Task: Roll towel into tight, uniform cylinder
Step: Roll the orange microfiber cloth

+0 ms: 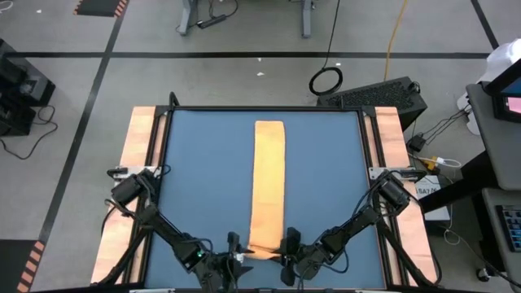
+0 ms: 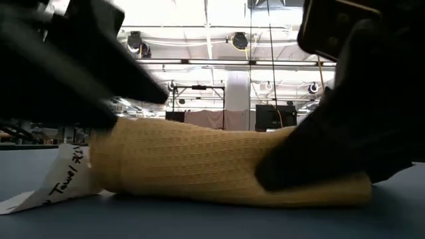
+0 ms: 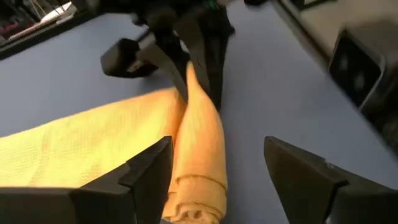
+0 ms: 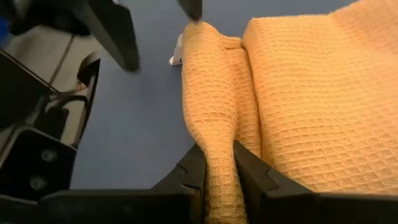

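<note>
Over on the left, the left gripper [image 1: 234, 248] is down at the near edge of the blue table [image 1: 195, 171], right beside the left end of the roll, and from its own wrist camera its 2 fingers [image 3: 146, 171] stand wide apart with the rolled end sitting between them, not squeezed. At that same end a small white tag [image 2: 63, 176] with handwriting pokes out flat onto the table. Now the middle: the towel [image 1: 269, 183] runs as 1 long orange-yellow strip straight down the centre of the table, far end flat, near end curled up into a short, lumpy roll [image 2: 219, 166] lying crosswise along the near edge. The roll looks thicker at the tag end and narrower toward the other. Moving right, the right gripper [image 1: 289, 248] sits at the right end of that roll, and its wrist camera shows the 2 dark fingers [image 4: 193, 171] pinched together on the narrow end of the roll, cloth squeezed between them. The flat part of the strip lies just beside the roll, touching it.
</note>
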